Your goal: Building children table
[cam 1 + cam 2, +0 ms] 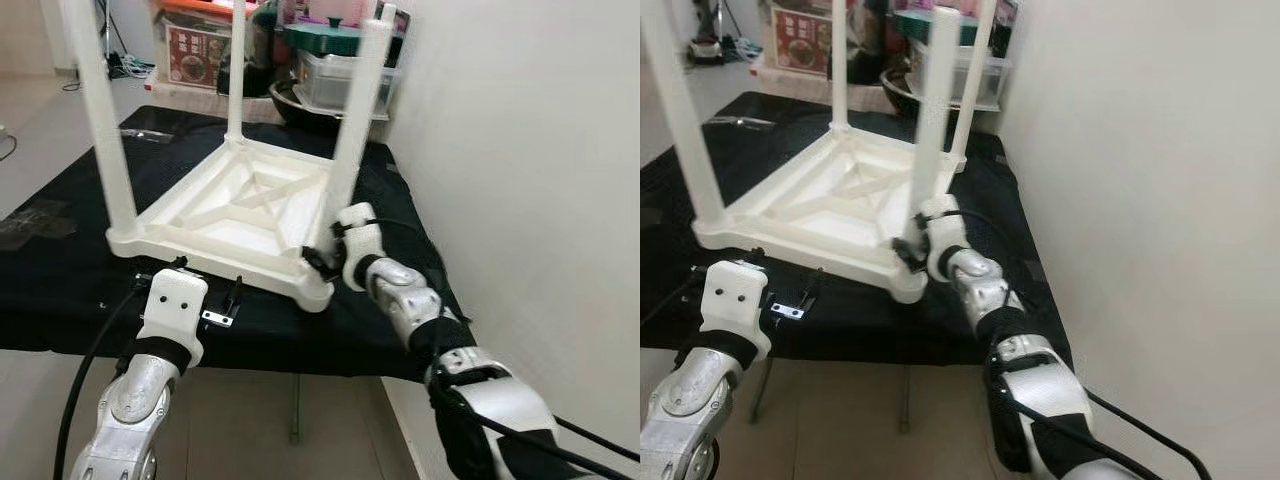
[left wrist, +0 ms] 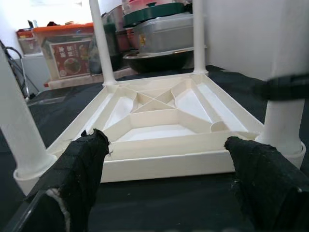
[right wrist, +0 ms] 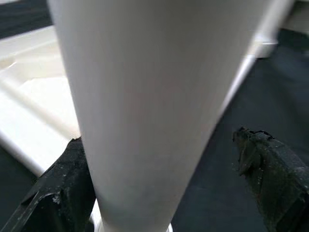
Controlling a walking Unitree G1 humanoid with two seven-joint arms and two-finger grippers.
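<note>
Nearest us, our left gripper (image 1: 205,290) hangs released before the upturned white table (image 1: 235,215) on the black cloth (image 1: 60,270), legs pointing up. Our right gripper (image 1: 325,250) straddles the near-right leg (image 1: 355,120), fingers spread.

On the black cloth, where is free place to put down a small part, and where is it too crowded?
Free: the black cloth left of the upturned white table, and the front strip before it, though the left gripper hovers there. Crowded: the far edge, packed with storage boxes and pots.
</note>
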